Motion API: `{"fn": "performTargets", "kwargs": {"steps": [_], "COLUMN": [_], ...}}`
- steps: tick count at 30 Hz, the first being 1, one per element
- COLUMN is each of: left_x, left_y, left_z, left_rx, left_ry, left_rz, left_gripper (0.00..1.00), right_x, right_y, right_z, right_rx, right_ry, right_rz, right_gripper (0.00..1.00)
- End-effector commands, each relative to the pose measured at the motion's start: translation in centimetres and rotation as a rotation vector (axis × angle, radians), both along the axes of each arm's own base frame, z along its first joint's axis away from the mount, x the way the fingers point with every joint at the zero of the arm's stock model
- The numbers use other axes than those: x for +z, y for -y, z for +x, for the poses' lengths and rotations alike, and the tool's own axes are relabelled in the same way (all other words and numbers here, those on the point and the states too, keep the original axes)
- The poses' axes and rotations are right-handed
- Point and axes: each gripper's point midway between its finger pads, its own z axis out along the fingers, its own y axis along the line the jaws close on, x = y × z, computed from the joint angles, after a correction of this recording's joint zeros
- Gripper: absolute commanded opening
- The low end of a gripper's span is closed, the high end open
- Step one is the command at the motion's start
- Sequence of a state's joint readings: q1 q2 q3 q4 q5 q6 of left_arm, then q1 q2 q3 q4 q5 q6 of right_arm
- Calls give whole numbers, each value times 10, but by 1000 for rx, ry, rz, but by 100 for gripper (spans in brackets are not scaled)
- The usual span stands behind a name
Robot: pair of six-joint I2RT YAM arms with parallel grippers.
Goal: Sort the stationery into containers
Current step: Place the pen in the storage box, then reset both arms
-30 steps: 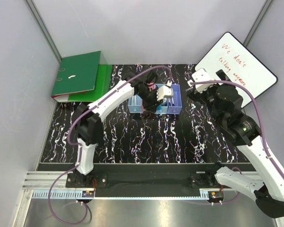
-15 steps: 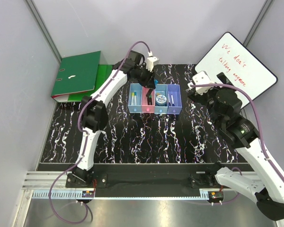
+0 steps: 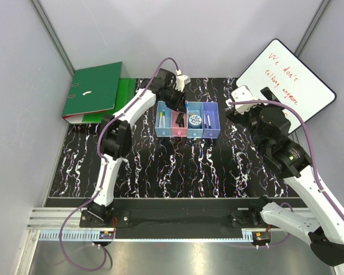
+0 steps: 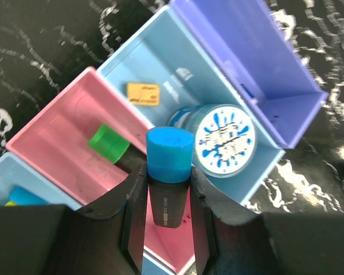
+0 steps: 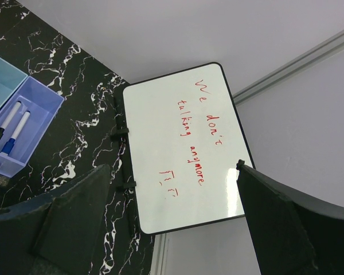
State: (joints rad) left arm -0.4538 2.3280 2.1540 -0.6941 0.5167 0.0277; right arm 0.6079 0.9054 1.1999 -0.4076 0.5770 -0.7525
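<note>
Four joined bins stand in a row: light blue, pink, blue, purple. My left gripper reaches over the pink bin from the far side. It is shut on a short black piece with a blue cap, held above the pink bin. A green piece lies in the pink bin. The tape roll and an orange piece lie in the blue bin. A blue-capped and a black-capped marker lie in the purple bin. My right gripper is open and empty.
Green ring binders lie at the back left. A whiteboard with red writing leans at the back right, close behind my right gripper. A yellow-capped marker lies in the light blue bin.
My left arm has swung from lying across the pink and blue bins to the far side of the row and now hangs over the pink bin. The right arm has barely moved.
</note>
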Motion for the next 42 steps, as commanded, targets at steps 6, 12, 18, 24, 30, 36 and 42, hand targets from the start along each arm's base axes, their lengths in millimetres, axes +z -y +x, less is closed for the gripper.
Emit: {"fn": "performTargets", "kwargs": {"steps": [6,12,18,24,30,36,42], "left_x": [-17,-18,-12,24,142,203,211], "left_y": [-16,-12,-8,-2,-9,-67,-135], "left_z": [18,16,17,15,0,-39,-89], "left_rx": [105,88,79,52,-13,58,213], "left_ry": [44,40,53,95,346,547,585], "left_rz": [92,83,70,7,-70,51,174], "left_gripper": [9,36,56,59,99,99,99], "right_x": [14,14,12,9,-3,-28,-26], "right_y": [0,-1,-1,-5,-13,-33,-43], "right_z": [-1,0,-1,-4,-13,-19,-23], "right_rx": [6,8,9,37,86,119,120], "right_ry": [55,53,52,27,-65,-264,-330], "right_rz": [43,45,43,59,119,199,305], "right_gripper": [100,100,100,100,100,100,100]}}
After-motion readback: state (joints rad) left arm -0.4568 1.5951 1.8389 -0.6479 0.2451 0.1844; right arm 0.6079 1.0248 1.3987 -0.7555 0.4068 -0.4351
